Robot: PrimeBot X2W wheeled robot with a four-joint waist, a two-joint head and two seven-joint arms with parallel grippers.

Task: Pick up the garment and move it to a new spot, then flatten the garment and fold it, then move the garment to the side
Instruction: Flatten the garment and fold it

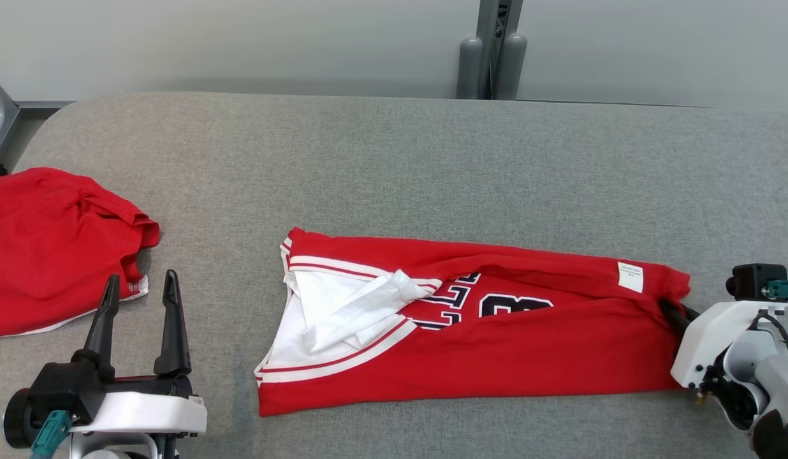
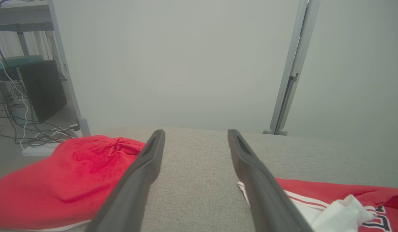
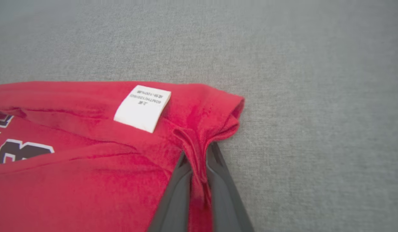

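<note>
While I am watching through the head camera, the folded red fabric jersey (image 1: 470, 344), with its white trim and dark numerals, is lying lengthwise across the middle of the grey cloth-covered table (image 1: 394, 159). Its neck opening is pointing to the robot's left. A crumpled red cloth garment (image 1: 43, 248) is sitting well apart from it at the table's left edge. The left gripper (image 1: 142, 276) is hovering at the lower left, between the two pieces. Its jaws are standing wide apart and holding nothing. The right gripper (image 1: 678, 312) is reaching in at the jersey's right end, just below a white rectangular label (image 1: 630, 277), and its tips are disappearing into the fabric.

In the left wrist camera, I am seeing those two spread fingers (image 2: 147, 167) framing bare table, with the crumpled garment on one side and the jersey's white-trimmed collar on the other. A black computer tower (image 2: 41, 90) is standing on the floor beyond.

In the right wrist camera, the right gripper's fingers are pressing together on a bunched fold of the jersey's corner. The red cloth is running up between them, and the rest of the jersey is resting flat on the table.
</note>
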